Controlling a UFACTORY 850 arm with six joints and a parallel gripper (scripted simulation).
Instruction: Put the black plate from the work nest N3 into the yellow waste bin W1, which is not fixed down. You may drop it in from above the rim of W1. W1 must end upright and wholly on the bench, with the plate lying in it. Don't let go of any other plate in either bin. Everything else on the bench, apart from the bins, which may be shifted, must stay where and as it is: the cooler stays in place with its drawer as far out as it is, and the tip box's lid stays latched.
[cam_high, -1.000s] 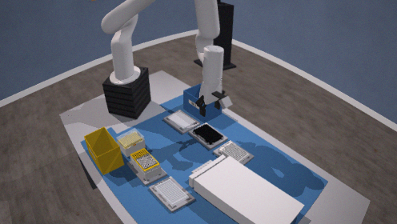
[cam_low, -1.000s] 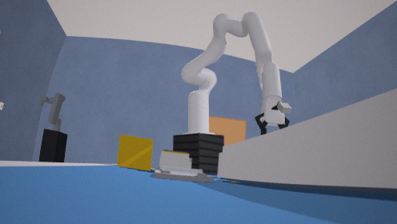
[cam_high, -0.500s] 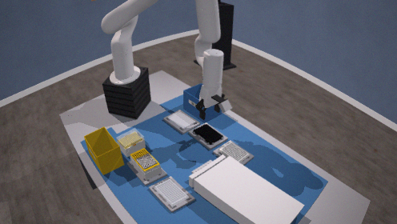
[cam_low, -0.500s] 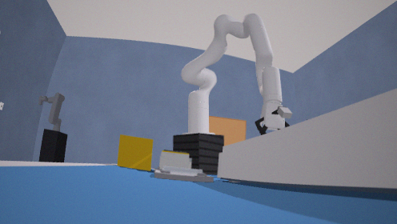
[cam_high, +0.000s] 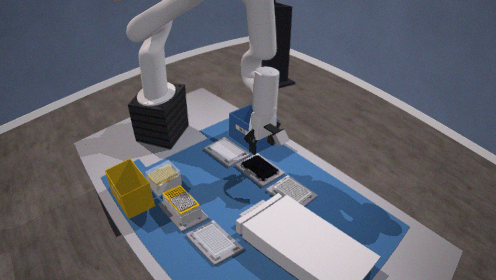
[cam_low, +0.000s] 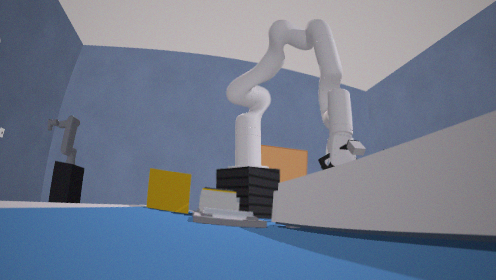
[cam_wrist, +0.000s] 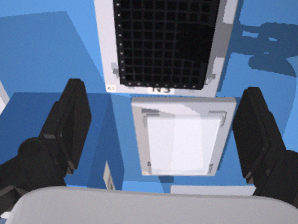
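The tool (cam_high: 261, 138) is held fully spread and empty above the counter (cam_high: 430, 260). The black plate (cam_high: 259, 167) is seated in its nest, ungrasped. Descent, grasp, transfer and release over the yellow waste bin (cam_high: 129, 188) remain outstanding.

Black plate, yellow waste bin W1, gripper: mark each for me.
black plate (cam_high: 259, 167), top view, centre of its dark well grid.
yellow waste bin W1 (cam_high: 134, 196), top view, its near side wall.
gripper (cam_high: 262, 137), top view, midway between the open fingertips.
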